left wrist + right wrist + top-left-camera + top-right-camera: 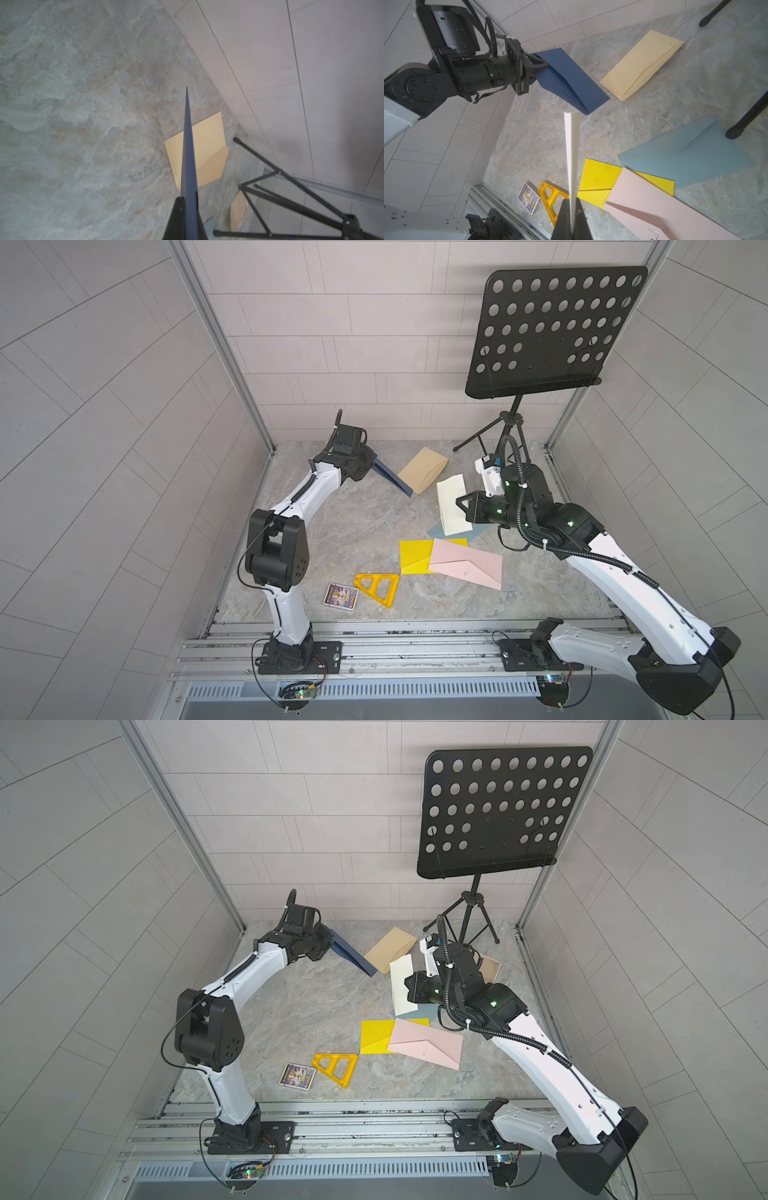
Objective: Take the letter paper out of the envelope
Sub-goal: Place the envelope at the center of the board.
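**A:** What's hidden or hard to read?

**B:** In both top views the pale blue envelope (477, 529) at 3 o'clock on the table (332, 539) is mostly covered by the right arm and its load. It shows fully only in the right wrist view. The left wrist view catches the navy envelope (188, 155) edge-on, as a thin blade. No view looks inside it, so I can't say what it holds.

**A:** The claws?

**B:** The left gripper (372, 465) is clamped on one end of the navy envelope (392, 481), holding it tilted in the air at 12 o'clock. The right gripper (461, 504) pinches the letter paper (451, 506), a folded cream sheet, at 2 o'clock.

**A:** So the paper is out?

**B:** Yes. It is wholly outside and apart from the navy envelope (571, 83).

**A:** And the other envelopes?

**B:** The tan envelope (424, 468) lies flat at 1 o'clock. The pink envelope (467, 564) overlaps the yellow envelope (413, 558) at 5 o'clock. Their insides can't be seen.
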Controlling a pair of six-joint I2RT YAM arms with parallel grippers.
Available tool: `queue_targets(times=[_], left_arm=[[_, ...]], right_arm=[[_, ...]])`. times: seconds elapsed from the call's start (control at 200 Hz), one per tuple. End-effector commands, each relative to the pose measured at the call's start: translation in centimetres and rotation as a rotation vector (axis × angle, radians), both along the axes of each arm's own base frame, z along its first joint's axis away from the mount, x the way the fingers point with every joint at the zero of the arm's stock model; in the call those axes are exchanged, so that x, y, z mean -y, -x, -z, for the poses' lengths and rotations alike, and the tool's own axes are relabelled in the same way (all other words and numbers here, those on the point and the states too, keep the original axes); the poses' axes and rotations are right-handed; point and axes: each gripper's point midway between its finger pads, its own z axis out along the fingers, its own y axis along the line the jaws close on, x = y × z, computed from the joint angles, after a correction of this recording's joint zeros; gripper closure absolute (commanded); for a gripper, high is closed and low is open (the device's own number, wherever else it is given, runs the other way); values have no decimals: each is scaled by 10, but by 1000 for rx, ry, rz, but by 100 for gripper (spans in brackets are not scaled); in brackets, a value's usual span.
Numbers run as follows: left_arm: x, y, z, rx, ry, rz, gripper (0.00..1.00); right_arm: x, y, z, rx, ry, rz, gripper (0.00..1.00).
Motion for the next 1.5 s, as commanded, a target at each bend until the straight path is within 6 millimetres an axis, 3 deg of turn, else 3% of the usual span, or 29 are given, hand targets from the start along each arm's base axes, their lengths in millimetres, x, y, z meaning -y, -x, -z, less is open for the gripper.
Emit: queue_targets(times=[0.0,0.185,0.33,0.415,0.585,0.715,0.855,0.91,0.991,1.126,1.306,1.496], left_arm=[[-8,-47,-29,191,147,-127,100],[-42,-97,15,236,312,-283,100],[-64,-123,44,264,394,-370,100],[-72,-133,56,278,419,-390,100],[-89,-132,91,219,400,-418,100],[-94,-127,111,176,400,-419,86],[-100,-114,125,129,393,-432,58],[-103,-107,127,112,385,-437,47],[-105,-98,127,96,377,-437,37],[-106,-85,120,87,384,-423,28],[-105,-62,98,88,372,-387,28],[-85,-28,56,104,370,-285,39]], right_arm=[[-6,-1,-15,10,-153,12,100],[-13,-9,-12,-15,-299,29,100],[-14,-12,-8,-25,-312,37,100],[-12,-13,-3,-37,-310,47,100],[-10,-19,9,-74,-335,70,100],[-14,-26,13,-89,-360,69,100],[-20,-34,13,-99,-390,66,100],[-22,-37,13,-102,-398,62,100],[-25,-40,12,-105,-411,53,100],[-31,-43,10,-116,-424,32,100],[-39,-49,4,-125,-457,11,100],[-46,-57,-8,-144,-524,-9,100]])
